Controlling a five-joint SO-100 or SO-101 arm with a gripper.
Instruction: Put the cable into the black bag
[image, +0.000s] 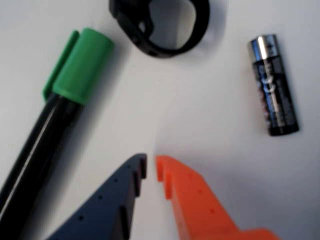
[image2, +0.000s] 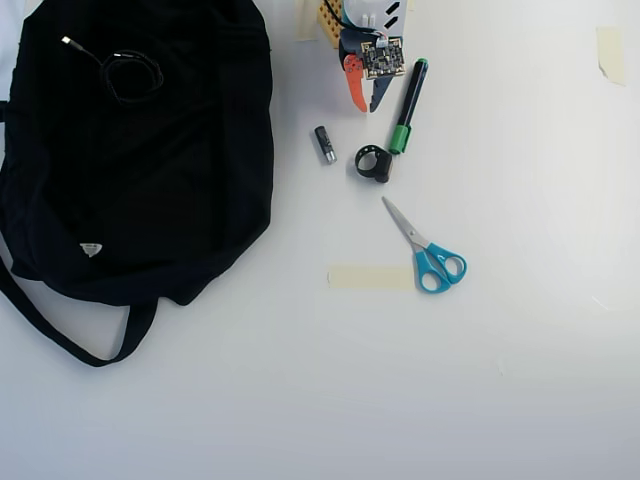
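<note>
In the wrist view, the marker (image: 47, 130) and black wristwatch are cut off by the frame edges.

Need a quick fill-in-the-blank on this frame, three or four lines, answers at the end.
1. The coiled cable lies on top of the black ____.
2. The marker has a cap coloured ____.
3. In the overhead view, the scissors have handles coloured ____.
4. The gripper, closed, holds ____.

Missing words: bag; green; blue; nothing
</note>
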